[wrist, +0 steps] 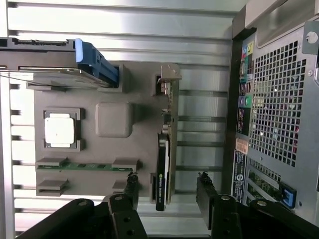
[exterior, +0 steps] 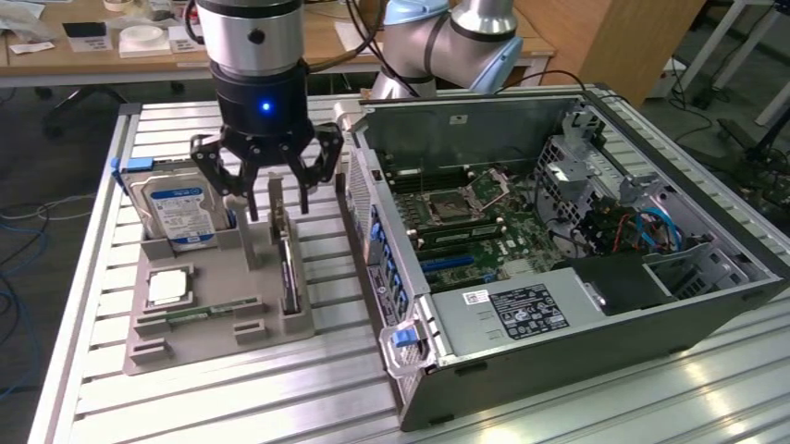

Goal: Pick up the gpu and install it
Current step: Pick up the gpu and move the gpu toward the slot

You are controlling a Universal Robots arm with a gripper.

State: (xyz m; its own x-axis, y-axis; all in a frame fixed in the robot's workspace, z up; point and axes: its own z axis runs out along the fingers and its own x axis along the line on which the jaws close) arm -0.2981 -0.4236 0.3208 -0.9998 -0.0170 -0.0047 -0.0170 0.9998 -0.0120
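Observation:
The gpu stands on edge in a slot of the grey holder, a dark card with a silver-grey end bracket. My gripper hangs just above it, open, fingers spread to either side of the card's upper end. In the wrist view the gpu runs lengthwise between my two black fingertips, and the gripper is open with nothing held. The open computer case lies on its side at the exterior view's right, its motherboard exposed.
The holder also carries a hard drive with a blue-white label, a square processor chip and a green memory stick. The case's perforated rear panel stands close beside the holder. Everything rests on a slatted aluminium table.

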